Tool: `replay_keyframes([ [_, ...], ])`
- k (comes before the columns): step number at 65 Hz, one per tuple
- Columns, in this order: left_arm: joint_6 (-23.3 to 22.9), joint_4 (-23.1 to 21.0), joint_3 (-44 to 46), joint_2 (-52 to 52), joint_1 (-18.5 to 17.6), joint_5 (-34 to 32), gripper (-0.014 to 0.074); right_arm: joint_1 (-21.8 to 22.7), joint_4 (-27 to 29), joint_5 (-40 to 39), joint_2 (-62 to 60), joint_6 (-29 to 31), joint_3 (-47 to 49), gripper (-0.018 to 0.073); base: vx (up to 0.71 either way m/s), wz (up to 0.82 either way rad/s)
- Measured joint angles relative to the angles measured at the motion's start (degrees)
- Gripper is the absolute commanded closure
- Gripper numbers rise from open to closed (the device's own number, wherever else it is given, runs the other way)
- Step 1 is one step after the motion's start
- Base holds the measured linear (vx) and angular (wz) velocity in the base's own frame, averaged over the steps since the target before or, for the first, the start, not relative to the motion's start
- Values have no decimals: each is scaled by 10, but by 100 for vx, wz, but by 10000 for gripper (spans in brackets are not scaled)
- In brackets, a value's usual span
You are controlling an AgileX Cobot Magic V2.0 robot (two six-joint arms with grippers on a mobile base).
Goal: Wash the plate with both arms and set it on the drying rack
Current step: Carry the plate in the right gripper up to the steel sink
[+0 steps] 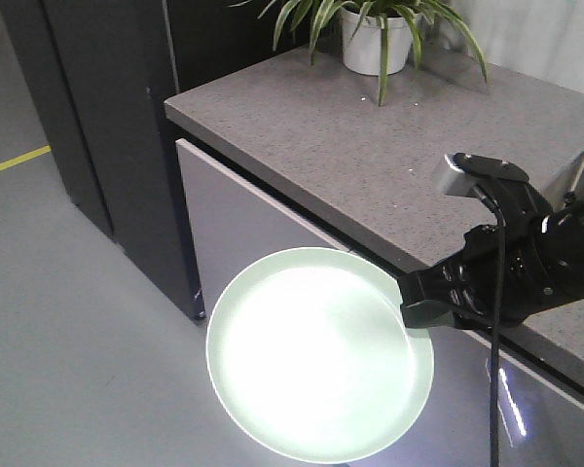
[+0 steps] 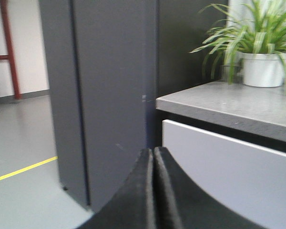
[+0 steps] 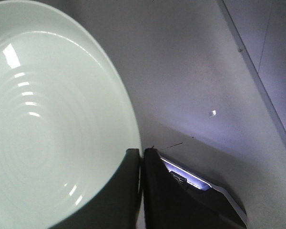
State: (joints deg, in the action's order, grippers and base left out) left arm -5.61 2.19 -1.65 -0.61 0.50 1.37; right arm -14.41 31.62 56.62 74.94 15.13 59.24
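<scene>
Plate [image 1: 319, 355] hangs in front of the grey counter [image 1: 370, 146], above the floor [image 1: 68, 321], its face tilted toward the front camera; the right gripper [image 1: 411, 311] pinches the rim on the counter side, jaws clamped on the edge; the left gripper [image 2: 154, 155] faces a dark cabinet [image 2: 109, 95], its fingers pressed together with seemingly nothing between them, though that view is blurred; a potted plant [image 1: 375, 39] stands at the counter's far end.

Right gripper [image 1: 416, 312] pinches the plate [image 1: 316, 355] at its rim (arm [image 1: 555, 261] reaching leftward); left gripper [image 2: 153, 155] fingers pressed together, empty.
</scene>
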Motion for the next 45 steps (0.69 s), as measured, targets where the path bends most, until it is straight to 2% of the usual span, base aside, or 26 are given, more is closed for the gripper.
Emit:
replay_keyframes([
  [45, 0, 0, 0, 0, 0, 0, 603, 0, 0, 0, 0, 0, 0, 561, 8, -31],
])
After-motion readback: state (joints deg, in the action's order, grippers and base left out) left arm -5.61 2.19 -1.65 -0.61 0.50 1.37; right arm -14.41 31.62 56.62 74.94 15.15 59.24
